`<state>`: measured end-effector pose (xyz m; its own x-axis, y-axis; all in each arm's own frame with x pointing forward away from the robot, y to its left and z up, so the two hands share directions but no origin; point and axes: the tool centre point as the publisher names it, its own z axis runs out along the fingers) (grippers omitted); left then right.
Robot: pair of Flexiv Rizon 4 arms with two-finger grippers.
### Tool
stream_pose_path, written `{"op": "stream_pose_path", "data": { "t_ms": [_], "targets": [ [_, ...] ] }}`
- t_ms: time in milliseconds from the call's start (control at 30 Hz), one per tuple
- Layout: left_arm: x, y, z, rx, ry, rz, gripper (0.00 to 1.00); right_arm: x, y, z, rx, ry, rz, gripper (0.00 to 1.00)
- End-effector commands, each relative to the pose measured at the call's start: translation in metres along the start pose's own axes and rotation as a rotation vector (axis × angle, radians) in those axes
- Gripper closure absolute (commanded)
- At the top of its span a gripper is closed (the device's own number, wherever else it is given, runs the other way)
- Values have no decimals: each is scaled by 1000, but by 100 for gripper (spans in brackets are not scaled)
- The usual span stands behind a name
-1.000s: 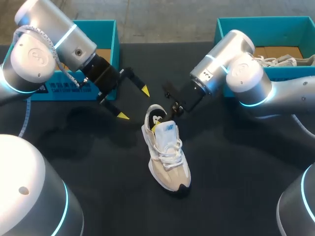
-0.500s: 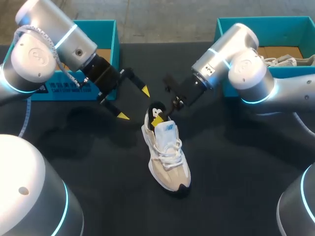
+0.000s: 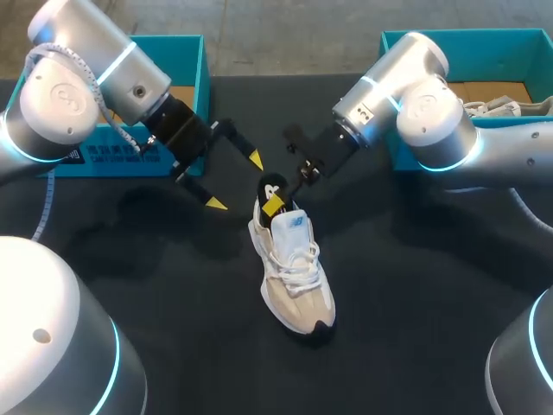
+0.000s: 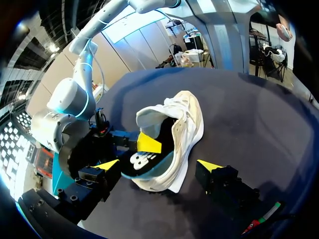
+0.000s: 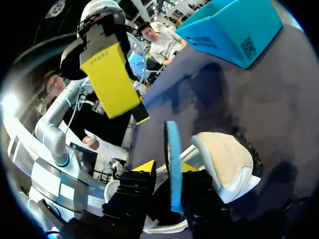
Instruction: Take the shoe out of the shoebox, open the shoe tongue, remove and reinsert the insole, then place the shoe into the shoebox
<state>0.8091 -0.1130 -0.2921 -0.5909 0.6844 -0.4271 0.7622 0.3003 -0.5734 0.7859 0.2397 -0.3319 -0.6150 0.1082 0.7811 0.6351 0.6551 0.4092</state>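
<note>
A white and beige sneaker (image 3: 295,275) lies on the dark table, heel toward the far side. Its dark insole (image 3: 274,185) sticks up out of the heel opening. My right gripper (image 3: 277,201) is at the heel. In the right wrist view the insole (image 5: 173,164) stands edge-on between its fingers: it lies against one finger and a gap shows at the other, so my right gripper (image 5: 166,167) is open. My left gripper (image 3: 235,181) hangs wide open just left of the heel, holding nothing. In the left wrist view the sneaker (image 4: 187,124) lies ahead of my left gripper (image 4: 158,164).
A teal shoebox (image 3: 188,60) stands at the back left behind my left arm. A second teal box (image 3: 390,52) at the back right holds another pale shoe (image 3: 501,107). A red and green piece sits on my left gripper.
My right gripper pinched at the heel, then widened and drew back a little. The insole's heel end now stands higher out of the shoe. My left arm has not moved.
</note>
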Motion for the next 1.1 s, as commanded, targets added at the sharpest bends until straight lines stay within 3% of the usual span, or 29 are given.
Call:
{"op": "stream_pose_path", "data": {
  "t_ms": [33,733,900,1100],
  "targets": [
    [-2,-1,-1,-2,6,3,0,0,-10,4,-110,4,-17,69],
    [-6,-2,2,-1,14,23,0,9,-20,-3,-139,-42,6,65],
    [-4,-2,0,-4,11,23,0,8,-17,-2,-133,-39,4,67],
    [-4,-3,-2,-7,10,23,0,9,-25,-2,-142,-42,28,69]
  ]
}}
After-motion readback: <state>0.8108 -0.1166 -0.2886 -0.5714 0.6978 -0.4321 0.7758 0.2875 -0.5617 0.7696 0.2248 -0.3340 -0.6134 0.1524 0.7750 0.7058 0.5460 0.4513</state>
